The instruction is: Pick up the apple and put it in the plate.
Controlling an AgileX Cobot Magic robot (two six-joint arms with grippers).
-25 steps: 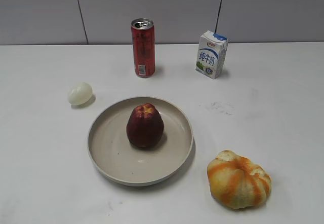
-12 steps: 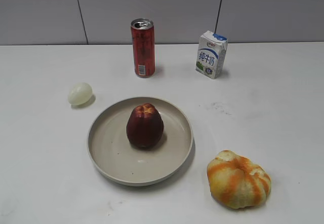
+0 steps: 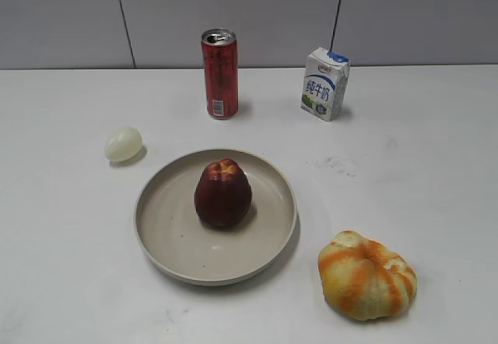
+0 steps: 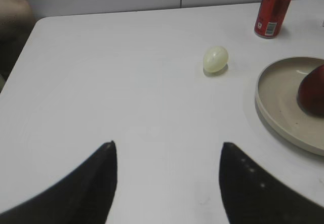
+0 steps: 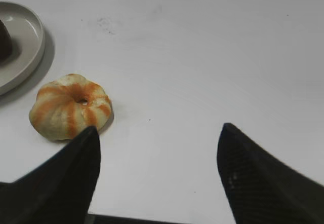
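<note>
Placement looks finished: the apple (image 3: 222, 193) stands upright near the middle of the plate (image 3: 167, 247), so the sound move is to keep both arms clear. Left gripper (image 4: 167, 178) hangs spread and empty, plate ahead to its right; right gripper (image 5: 157, 171) likewise, pumpkin-like fruit (image 5: 70, 112) just ahead-left. Wrist views crop the apple; neither gripper shows in the exterior view.

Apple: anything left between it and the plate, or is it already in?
Nothing visible stands in the way. The apple already sits upright inside the plate, near its middle. The left gripper and right gripper are both open, empty and off to the sides.
</note>
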